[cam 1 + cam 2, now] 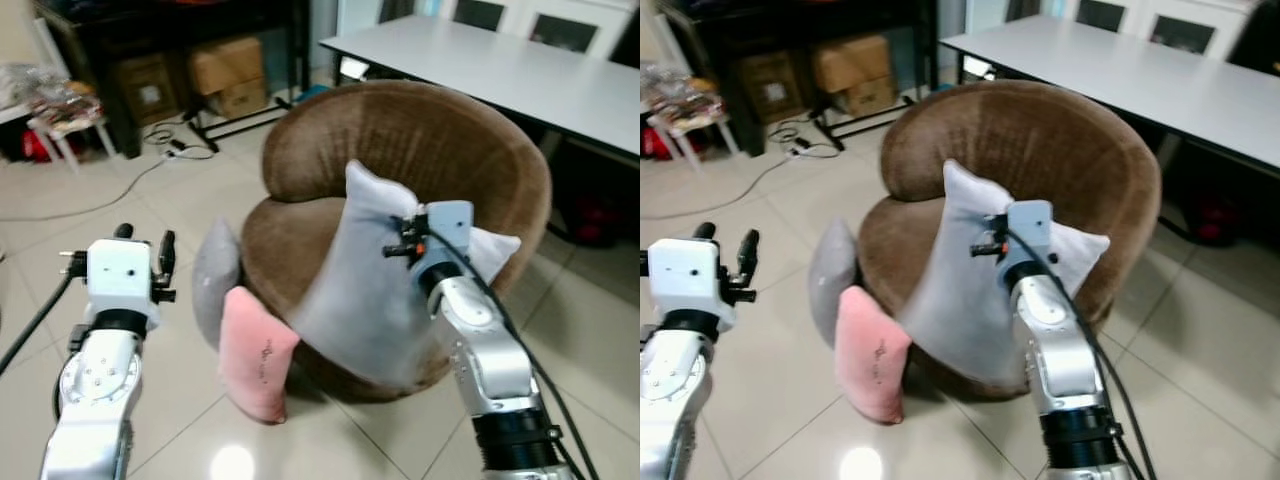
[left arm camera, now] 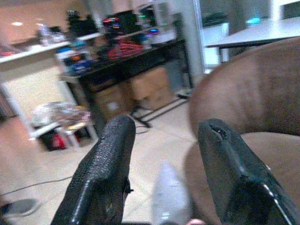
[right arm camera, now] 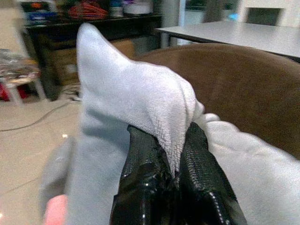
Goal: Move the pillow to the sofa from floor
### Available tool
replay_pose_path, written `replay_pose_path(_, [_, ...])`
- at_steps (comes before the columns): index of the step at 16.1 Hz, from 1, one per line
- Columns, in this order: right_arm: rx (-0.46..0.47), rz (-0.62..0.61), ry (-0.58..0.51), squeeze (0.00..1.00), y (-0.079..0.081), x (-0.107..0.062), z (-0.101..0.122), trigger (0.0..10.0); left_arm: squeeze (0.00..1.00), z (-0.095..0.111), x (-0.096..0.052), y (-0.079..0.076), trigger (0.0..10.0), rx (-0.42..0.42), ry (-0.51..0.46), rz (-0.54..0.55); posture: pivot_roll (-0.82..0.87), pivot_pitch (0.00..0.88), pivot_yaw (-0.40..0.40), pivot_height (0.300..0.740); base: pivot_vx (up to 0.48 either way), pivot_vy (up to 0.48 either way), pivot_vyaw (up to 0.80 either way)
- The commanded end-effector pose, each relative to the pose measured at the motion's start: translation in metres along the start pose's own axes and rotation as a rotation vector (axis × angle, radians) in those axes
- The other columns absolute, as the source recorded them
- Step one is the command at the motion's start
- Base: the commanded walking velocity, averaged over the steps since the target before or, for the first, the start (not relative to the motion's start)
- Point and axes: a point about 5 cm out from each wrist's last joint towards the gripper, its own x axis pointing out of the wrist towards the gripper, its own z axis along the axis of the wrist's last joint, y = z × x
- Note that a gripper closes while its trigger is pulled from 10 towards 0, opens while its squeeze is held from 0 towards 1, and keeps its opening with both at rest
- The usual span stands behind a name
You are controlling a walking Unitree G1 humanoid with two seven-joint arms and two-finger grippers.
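Your right pincer (image 3: 173, 154) was clamped on a fold near the upper edge of the light grey pillow (image 1: 365, 300), the two black fingers (image 3: 140, 178) pinching the plush fabric between them. Gripped that high, the pillow hung down from the pinch, draped over the front of the brown round sofa (image 1: 440, 150); its lower part sagged past the front edge of the seat, so I judged it carried rather than set down. The white corner (image 1: 495, 248) showing beyond the wrist looked like part of the same pillow, though you could not be sure from these views.

Your left pincer (image 2: 164, 164) stood spread wide and empty, raised beside the sofa, aimed past the sofa's side toward the dark shelving (image 2: 131, 61) and cardboard boxes (image 1: 225, 70) at the back of the room. It had no share in the hold.

Two more cushions were on the tiled floor (image 1: 130, 190), leaning against the sofa's base: a pink pillow (image 1: 255, 350) in front, and a grey one (image 1: 215, 275) just behind it, touching it.

You were late in the carry, by my reading. What remained was to bring the pillow further over the seat (image 1: 285, 235) before letting go, since released at the front edge it could slide off onto the floor.
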Motion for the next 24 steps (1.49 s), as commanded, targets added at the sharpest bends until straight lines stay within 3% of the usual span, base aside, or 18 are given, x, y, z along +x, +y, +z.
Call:
replay_pose_path(1, [0.008,-0.004,-0.060,0.00,-0.002,0.001,0.012,10.0,0.00,0.005,0.002,0.000,10.0,-0.002,-0.021,-0.005,0.02,0.000,-0.009,0.740,0.289,0.000,-0.80])
replay_pose_path(4, [-0.001,-0.004,-0.071,0.00,-0.002,0.002,0.014,10.0,0.00,0.006,0.003,0.001,10.0,-0.005,-0.023,0.001,0.03,0.000,-0.011,0.740,0.290,0.000,-0.80])
replay_pose_path(24, [0.002,0.014,-0.120,0.00,0.003,0.008,0.024,10.0,0.00,0.006,0.003,0.002,10.0,-0.009,-0.021,-0.006,0.05,0.000,-0.023,0.740,0.289,0.000,0.00])
